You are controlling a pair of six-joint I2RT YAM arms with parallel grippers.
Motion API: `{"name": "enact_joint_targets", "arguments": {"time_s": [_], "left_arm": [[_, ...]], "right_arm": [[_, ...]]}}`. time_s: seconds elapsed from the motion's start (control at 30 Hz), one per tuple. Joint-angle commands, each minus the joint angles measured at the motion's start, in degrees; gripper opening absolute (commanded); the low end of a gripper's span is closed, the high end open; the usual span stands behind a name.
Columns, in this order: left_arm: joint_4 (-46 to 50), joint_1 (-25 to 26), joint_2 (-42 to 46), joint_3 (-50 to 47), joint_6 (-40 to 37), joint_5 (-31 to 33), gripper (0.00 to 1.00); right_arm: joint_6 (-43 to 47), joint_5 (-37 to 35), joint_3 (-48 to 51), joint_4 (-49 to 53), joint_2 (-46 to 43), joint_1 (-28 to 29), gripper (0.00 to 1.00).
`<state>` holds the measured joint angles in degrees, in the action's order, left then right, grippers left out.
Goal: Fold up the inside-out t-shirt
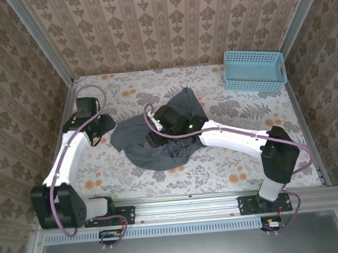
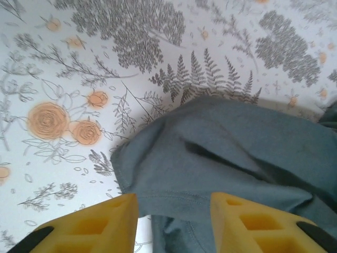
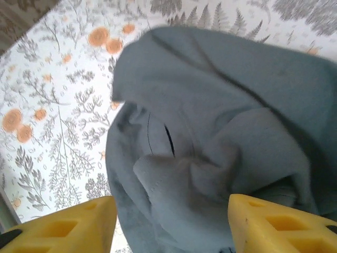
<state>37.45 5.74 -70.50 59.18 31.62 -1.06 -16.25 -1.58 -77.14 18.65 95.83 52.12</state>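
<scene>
**One shirt, one basket, two arms**

One crumpled grey t-shirt (image 1: 129, 136) lies mid-table; one blue basket (image 1: 253, 70) sits at the far right corner, well apart; the table (image 1: 219, 169) is flower-printed, the walls (image 1: 166, 21) papered in a damask pattern; the left gripper (image 2: 174, 199) stands open over the shirt's stitched left hem; the right gripper (image 3: 171, 200) gapes wide above its bunched middle, holding nothing; up close, the wrist views show seams

Three walls (image 1: 167, 27) papered in beige damask, aluminium posts (image 1: 40, 40) at the far corners. Table (image 1: 219, 172) covered in white floral cloth: grey ferns, orange roses. Aluminium rail (image 1: 186, 202) along near edge; light even, diffuse.
</scene>
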Motion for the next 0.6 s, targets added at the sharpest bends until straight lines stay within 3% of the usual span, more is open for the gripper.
{"name": "enact_joint_targets", "arguments": {"time_s": [0.0,0.17,0.3,0.43,0.57], "left_arm": [[3.35,3.69,3.62,-1.55,0.02,3.32,0.46],[1.80,19.66,2.56,-4.63,3.32,3.96,0.61],[-7.09,29.84,0.37,-9.93,7.71,2.35,0.70],[-13.02,34.18,-3.69,-10.74,8.42,2.11,0.77],[-16.78,35.10,-7.89,-9.64,8.04,0.36,0.75]], "right_arm": [[-2.33,-2.86,3.49,1.75,-6.38,-3.86,0.61],[-7.57,-1.21,12.54,0.66,-8.49,-9.44,0.59],[-11.03,0.44,16.89,-1.48,-7.28,-9.86,0.58],[-14.20,2.62,20.39,-5.43,-6.06,-9.85,0.57],[-16.95,5.41,21.75,-8.35,-3.41,-9.51,0.55]]}}
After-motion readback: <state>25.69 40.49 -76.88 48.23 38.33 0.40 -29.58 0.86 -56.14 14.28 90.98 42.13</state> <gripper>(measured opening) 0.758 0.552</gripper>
